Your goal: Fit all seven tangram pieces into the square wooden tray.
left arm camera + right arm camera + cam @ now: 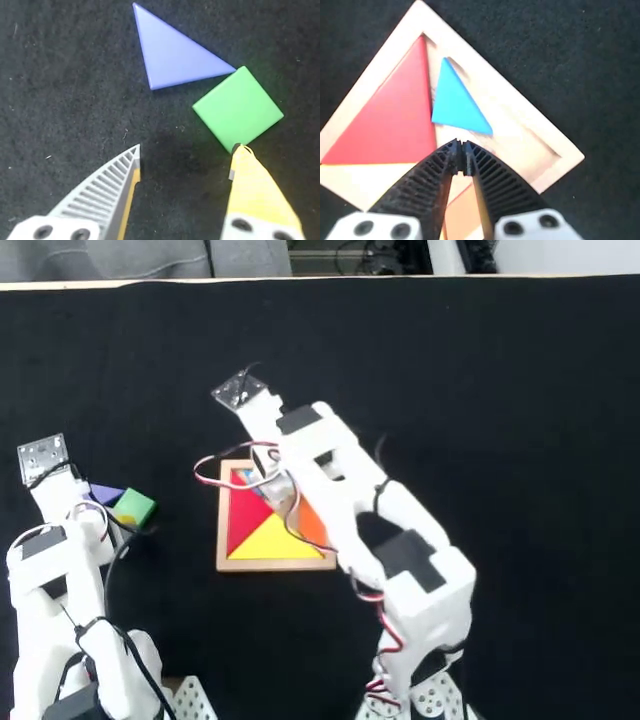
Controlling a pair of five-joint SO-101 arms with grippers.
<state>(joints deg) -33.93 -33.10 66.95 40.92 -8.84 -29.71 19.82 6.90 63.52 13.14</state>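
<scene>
Left pincer (187, 152), spread and holding nothing, stands over the black tabletop (500, 390) with the green square (238, 108) just ahead of it. The square is off-centre toward the yellow finger (245, 170), whose tip touches one of its corners. It presents a corner, not a flat side, to the opening, so its diagonal runs roughly along the pincer's line of reach. A grasp on parallel sides would probably call for a sideways shift and a turn of the wrist. The violet triangle (172, 55) lies beyond the square, one sharp tip just beside the square's far corner and its long edge slanting away from it. Both loose pieces lie close to the left arm and well apart from the square wooden tray (505, 94), which sits under the right arm, so the left arm is the nearer one for either piece. Right pincer (460, 148), pressed together and empty, hangs over the tray, its tips above bare tray floor just beside the light-blue triangle (455, 102). The red triangle (390, 120), the yellow triangle (268, 538) and an orange piece (462, 215) also lie in the tray. No brand, label or legible writing can be made out.
</scene>
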